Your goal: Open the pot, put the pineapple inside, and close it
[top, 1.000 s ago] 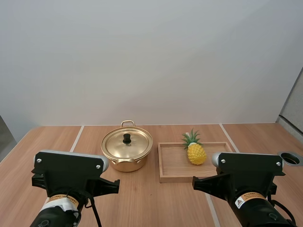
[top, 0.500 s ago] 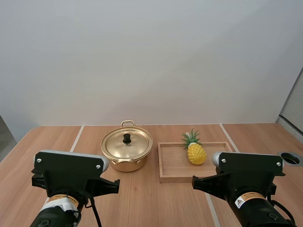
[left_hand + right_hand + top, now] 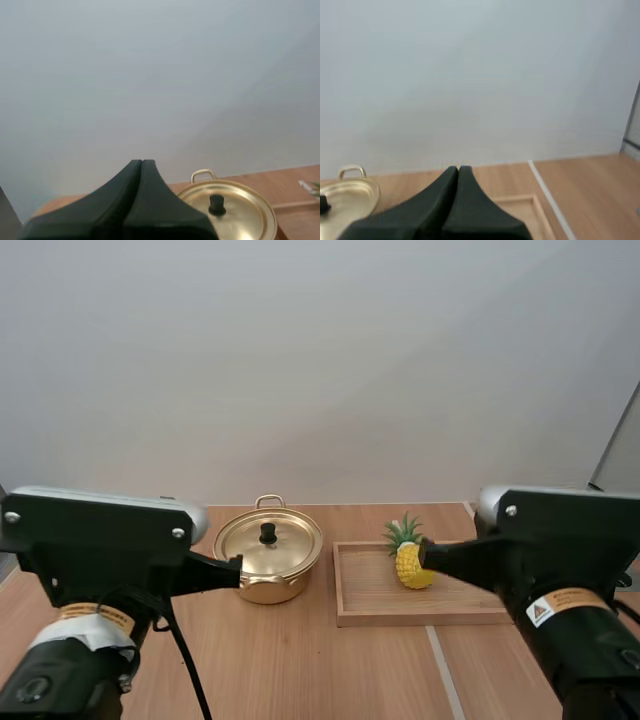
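Jaws on both arms are clenched on nothing.

From the high view, the left arm (image 3: 100, 540) reaches forward and its dark tip lines up with the 9 o'clock edge of the pot (image 3: 268, 558). This view cannot show whether the two touch. The pot is golden and sits on the wooden worktop (image 3: 300, 670) with its lid (image 3: 270, 540) on. A black knob (image 3: 268, 532) stands upright at the lid's centre and a loop handle (image 3: 269, 501) sits at 12 o'clock. Just beside the pot, at its 3 o'clock, lies a shallow wooden tray (image 3: 370, 590). The pineapple (image 3: 413, 565) is in the tray, near the 12 o'clock rim, and its green leaves point toward 11 o'clock. The right arm (image 3: 560, 530) comes in from 3 o'clock, and its tip crosses in front of the pineapple's right side.

From the left wrist view, the left jaws lie together as one dark wedge, their fingers (image 3: 125, 200) pressed flat with only a seam between them. The closed pot lies toward 4 o'clock of them, apart from the tip.

From the right wrist view, the right jaws form the same shut wedge, fingers (image 3: 470, 210) together. The pot sits off toward their 9 o'clock. The tray's far rim shows just past the wedge toward 3 o'clock.
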